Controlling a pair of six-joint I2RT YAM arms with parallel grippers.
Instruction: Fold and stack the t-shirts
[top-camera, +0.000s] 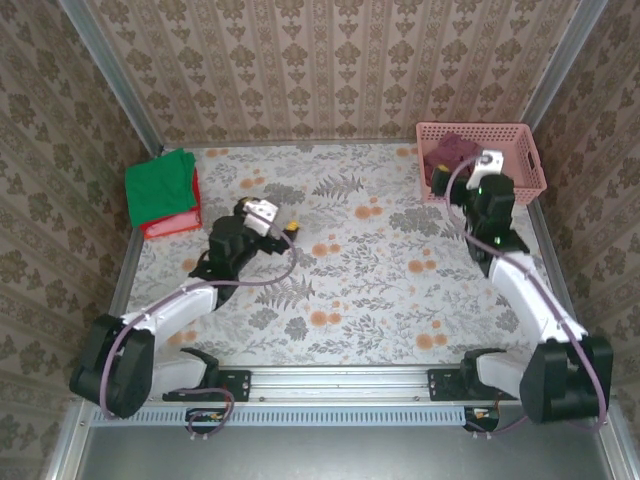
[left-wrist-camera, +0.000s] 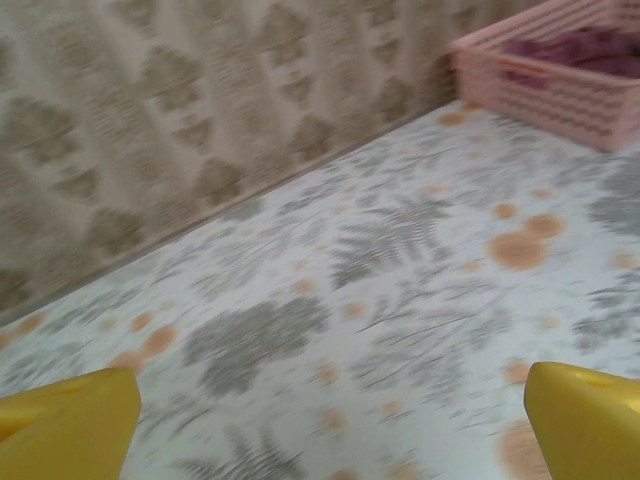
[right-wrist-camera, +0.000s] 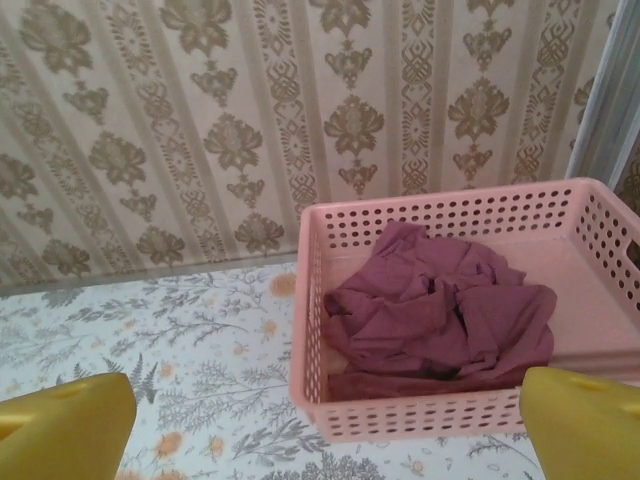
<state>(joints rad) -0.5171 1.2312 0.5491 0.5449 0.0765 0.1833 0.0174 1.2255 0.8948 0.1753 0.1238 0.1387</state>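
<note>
A crumpled maroon t-shirt (right-wrist-camera: 440, 315) lies inside the pink basket (right-wrist-camera: 312, 300) at the back right of the table. It also shows from above as the maroon t-shirt (top-camera: 452, 152) and far off at the top right as the maroon t-shirt (left-wrist-camera: 580, 48). A folded green t-shirt (top-camera: 160, 185) rests on a red one (top-camera: 172, 226) at the back left. My right gripper (right-wrist-camera: 325, 430) hangs open just in front of the basket, yellow fingers wide apart and empty. Left of centre, over the floral tablecloth, my left gripper (left-wrist-camera: 330, 430) is open and empty too.
The pink basket (top-camera: 515, 135) stands against the back right corner. Patterned walls close in the table at the back and both sides. The floral cloth (top-camera: 360, 290) spreads between the two arms. The left wrist view is blurred.
</note>
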